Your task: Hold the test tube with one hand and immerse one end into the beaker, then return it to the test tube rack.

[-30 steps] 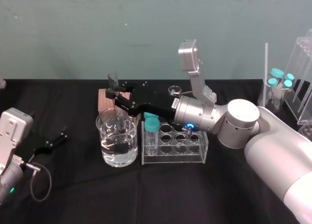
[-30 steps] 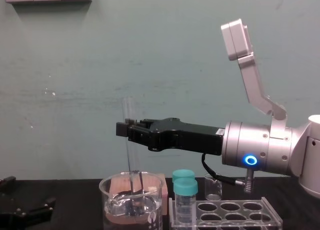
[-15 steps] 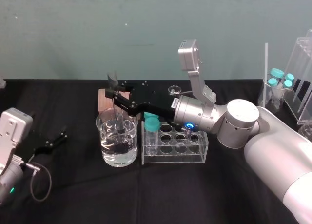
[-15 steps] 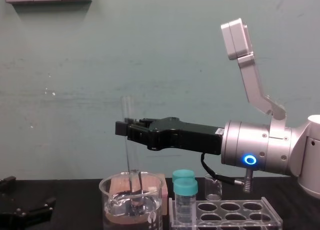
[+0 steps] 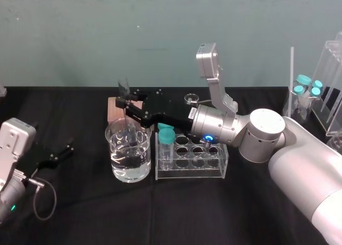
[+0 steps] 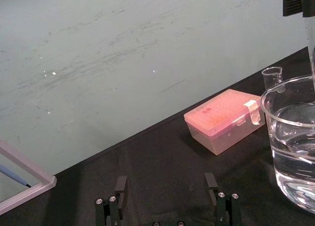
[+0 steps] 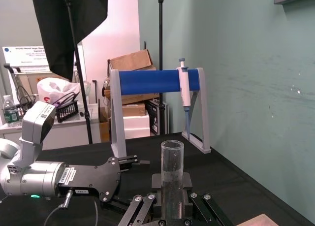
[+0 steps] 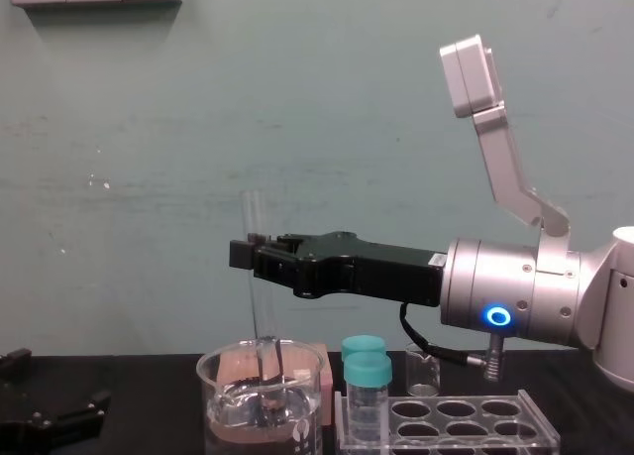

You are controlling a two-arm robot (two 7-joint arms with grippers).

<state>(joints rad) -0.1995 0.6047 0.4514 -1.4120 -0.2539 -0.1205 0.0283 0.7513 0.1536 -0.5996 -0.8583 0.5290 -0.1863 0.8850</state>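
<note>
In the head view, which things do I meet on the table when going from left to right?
Left pincer → beaker → test tube rack → teal-capped vials. The right pincer, holding the test tube, overlaps the beaker.

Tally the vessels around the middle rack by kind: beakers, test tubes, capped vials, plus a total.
Beakers: 2, the large beaker and the tiny beaker
Test tubes: 1, the test tube in the right gripper
Teal-capped vials: 2, front vial and back vial
Total: 5
</note>
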